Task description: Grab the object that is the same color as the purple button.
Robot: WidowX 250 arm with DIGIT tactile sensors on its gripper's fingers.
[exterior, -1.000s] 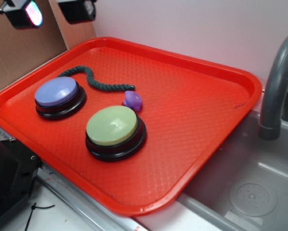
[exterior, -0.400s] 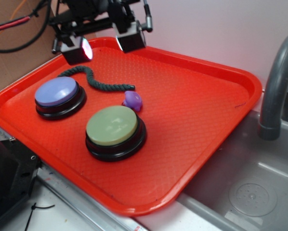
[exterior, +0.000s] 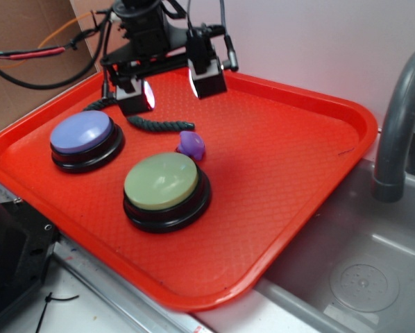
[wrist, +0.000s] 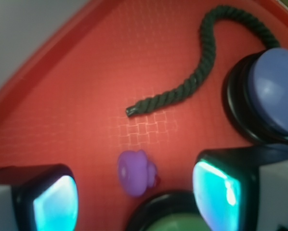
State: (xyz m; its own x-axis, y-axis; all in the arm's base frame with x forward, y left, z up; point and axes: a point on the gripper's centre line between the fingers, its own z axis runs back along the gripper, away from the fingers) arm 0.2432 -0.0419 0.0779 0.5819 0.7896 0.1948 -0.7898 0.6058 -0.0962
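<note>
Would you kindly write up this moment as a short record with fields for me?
surface: red tray beside a grey sink
target: small purple toy, lying on the tray between the rope's end and the green button
purple button: near the tray's left side
green button: in front of the toy
dark green rope: curved, one end near the toy
pincer: open, above the tray behind the toy, holding nothing

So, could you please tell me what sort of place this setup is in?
Probably a toy kitchen test bench: a red tray beside a grey sink with a faucet, and cardboard behind.
</note>
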